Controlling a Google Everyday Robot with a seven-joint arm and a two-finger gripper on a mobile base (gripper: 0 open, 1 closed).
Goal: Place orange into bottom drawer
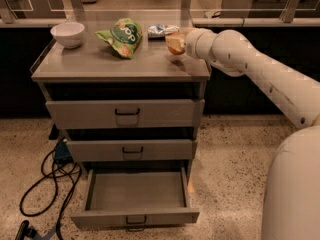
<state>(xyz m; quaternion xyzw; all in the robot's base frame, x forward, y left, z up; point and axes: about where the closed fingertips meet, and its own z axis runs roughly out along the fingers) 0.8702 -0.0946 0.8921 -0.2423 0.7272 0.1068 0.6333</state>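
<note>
The orange (173,46) is at the right rear of the grey cabinet top (100,64), held between the fingers of my gripper (176,43). It seems to hang just above the surface, with a shadow under it. My white arm (260,69) reaches in from the right. The bottom drawer (134,217) is pulled out at floor level, below and left of the gripper, and its inside looks empty. The two taller drawers above it are shut.
A white bowl (67,34), a green snack bag (122,36) and a blue-white packet (162,30) lie on the cabinet top. Black cables (45,184) trail on the floor at left. My white base (295,184) fills the lower right.
</note>
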